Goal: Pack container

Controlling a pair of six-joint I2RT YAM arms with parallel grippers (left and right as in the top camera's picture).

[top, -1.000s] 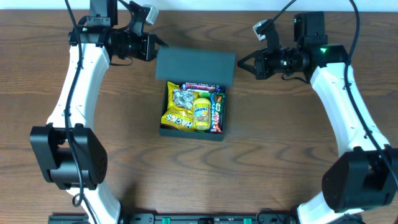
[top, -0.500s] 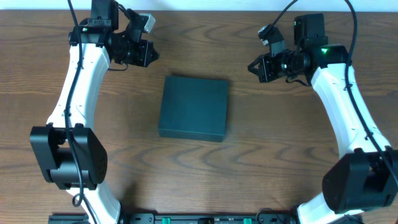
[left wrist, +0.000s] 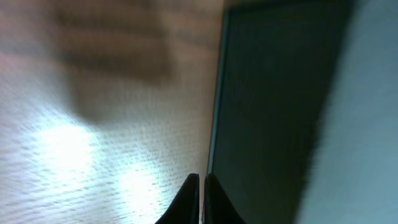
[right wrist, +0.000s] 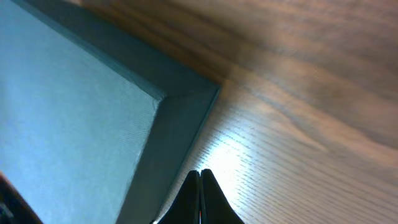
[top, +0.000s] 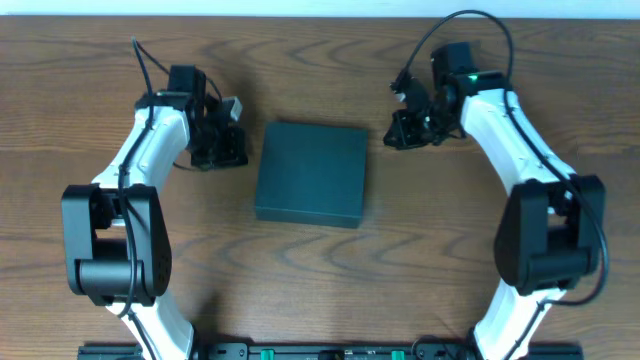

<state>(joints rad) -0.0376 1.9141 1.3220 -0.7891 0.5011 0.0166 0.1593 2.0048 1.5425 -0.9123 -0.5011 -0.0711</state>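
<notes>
The container point(top: 311, 173) is a dark teal square box in the middle of the table, its lid shut flat, so its contents are hidden. My left gripper point(top: 236, 152) is shut and empty, low beside the box's left edge. In the left wrist view the box's left wall point(left wrist: 267, 112) stands just right of the closed fingertips point(left wrist: 201, 179). My right gripper point(top: 392, 137) is shut and empty, just off the box's far right corner. In the right wrist view that corner point(right wrist: 180, 99) lies just ahead of the closed fingertips point(right wrist: 199, 173).
The wooden table point(top: 450, 250) surrounds the box. Both arms reach in from the front corners, and cables loop above each wrist near the far edge.
The lid went from open, with snack packets showing, to shut. Both grippers then came down and inward from the far edge to the box's left side and right corner.
</notes>
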